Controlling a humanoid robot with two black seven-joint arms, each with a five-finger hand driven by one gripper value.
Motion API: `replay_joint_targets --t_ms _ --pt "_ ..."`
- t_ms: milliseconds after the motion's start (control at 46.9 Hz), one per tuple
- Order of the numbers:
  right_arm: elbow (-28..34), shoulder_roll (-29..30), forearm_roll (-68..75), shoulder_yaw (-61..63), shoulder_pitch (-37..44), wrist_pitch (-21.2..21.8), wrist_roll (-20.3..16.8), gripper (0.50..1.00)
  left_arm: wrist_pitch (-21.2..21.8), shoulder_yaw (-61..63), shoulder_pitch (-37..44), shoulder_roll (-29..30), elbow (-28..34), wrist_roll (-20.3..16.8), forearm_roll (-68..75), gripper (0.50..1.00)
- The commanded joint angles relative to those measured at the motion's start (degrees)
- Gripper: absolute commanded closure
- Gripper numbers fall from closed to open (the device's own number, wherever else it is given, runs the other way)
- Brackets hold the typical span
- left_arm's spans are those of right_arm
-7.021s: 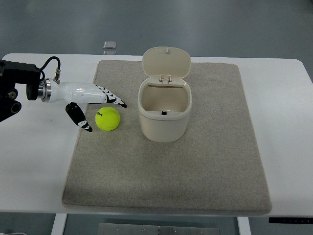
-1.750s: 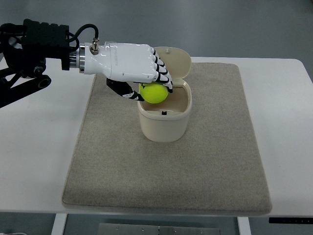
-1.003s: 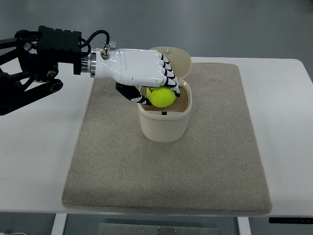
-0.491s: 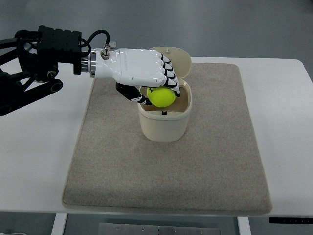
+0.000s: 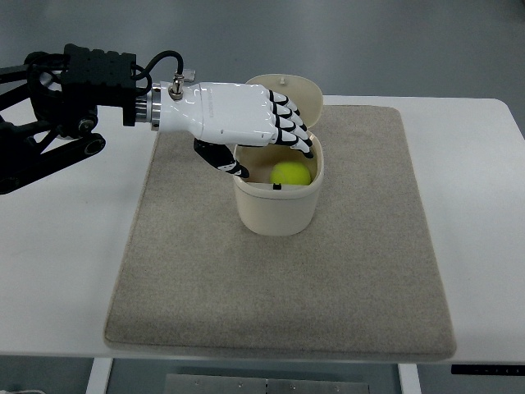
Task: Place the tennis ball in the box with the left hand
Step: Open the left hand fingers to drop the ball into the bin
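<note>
The yellow-green tennis ball lies inside the cream box, low against its right inner wall. The box stands on the mat with its lid tipped up behind it. My left hand, white with black finger joints, hovers over the box's opening. Its fingers are spread and hold nothing; the thumb hangs by the box's left rim. The ball is free of the hand.
A grey-beige mat covers most of the white table. The left arm's black forearm reaches in from the upper left. A small grey object lies at the table's far edge.
The left hand has let go of the ball, which has dropped from under the fingers into the box. The fingers have spread; the arm has stayed in place.
</note>
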Motion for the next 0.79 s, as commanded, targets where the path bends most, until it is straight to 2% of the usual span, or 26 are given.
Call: replay_joint_targets --t_ms 0,149,341,576,768 --pt "0.0 0.0 0.0 0.01 0.0 0.01 0.0 0.599 -0.12 -0.01 -0.17 0.31 -0.28 -0.08 -0.01 0.621" --pt "0.0 0.0 0.0 0.01 0.0 0.01 0.0 0.599 -0.91 0.0 -0.26 1.28 -1.6 -0.17 -0.01 0.632" --pt "0.0 0.0 0.0 0.01 0.0 0.01 0.0 0.599 -6.44 -0.01 -0.61 5.67 -6.17 -0.81 -0.45 0.645" --pt "0.0 0.0 0.0 0.01 0.0 0.01 0.0 0.599 -9.26 -0.01 -0.7 11.91 -6.96 -0.81 -0.98 0.643" --pt "0.0 0.0 0.0 0.01 0.0 0.01 0.0 0.599 -11.54 -0.01 -0.52 17.09 -7.4 -0.81 -8.44 0.632"
